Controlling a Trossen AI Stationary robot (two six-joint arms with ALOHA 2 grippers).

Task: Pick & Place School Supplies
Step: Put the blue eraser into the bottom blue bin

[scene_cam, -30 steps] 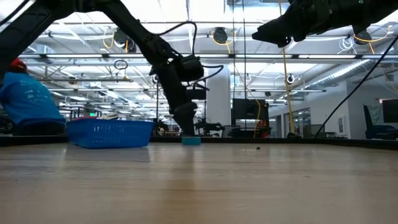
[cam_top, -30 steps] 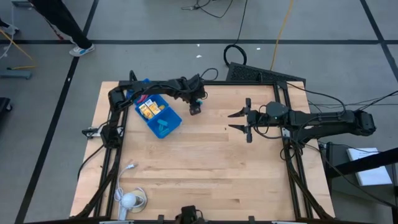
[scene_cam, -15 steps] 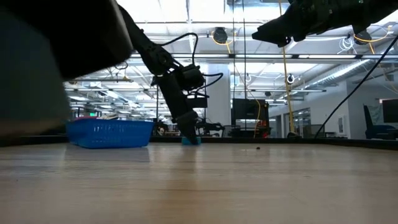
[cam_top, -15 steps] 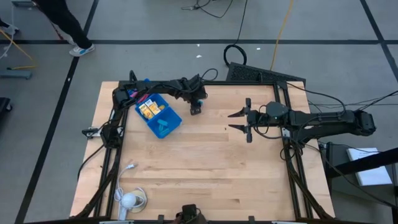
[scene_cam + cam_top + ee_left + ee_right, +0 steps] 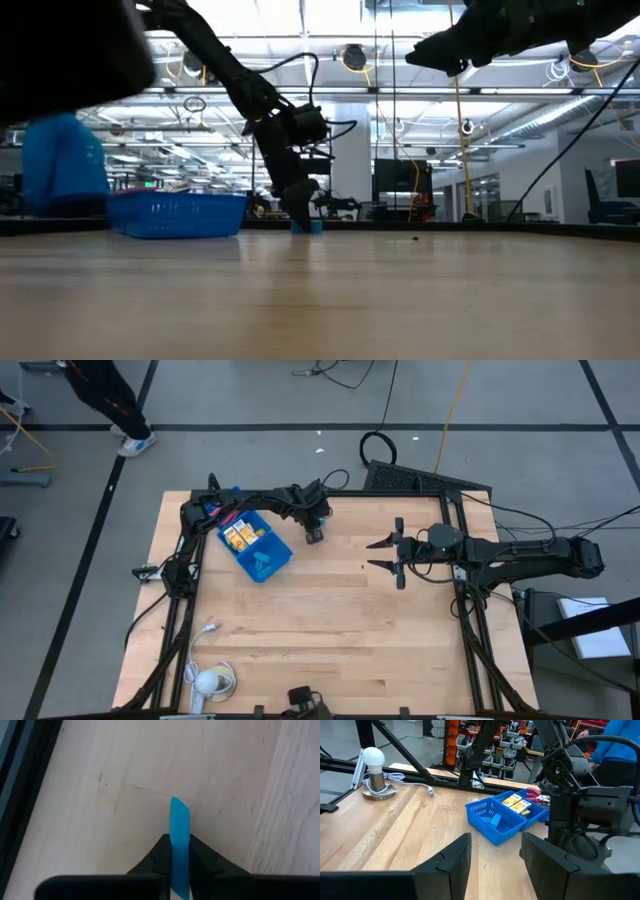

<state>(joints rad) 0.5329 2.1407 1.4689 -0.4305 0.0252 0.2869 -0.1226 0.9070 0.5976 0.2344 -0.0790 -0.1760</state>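
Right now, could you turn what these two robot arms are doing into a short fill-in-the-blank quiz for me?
1. The left gripper is shut on a small piece coloured ____.
2. The right gripper hangs above the table with its fingers ____.
3. The yellow blocks lie inside the ____ tray.
4. The held piece sits on the table ____ the tray.

Missing words: blue; open; blue; outside
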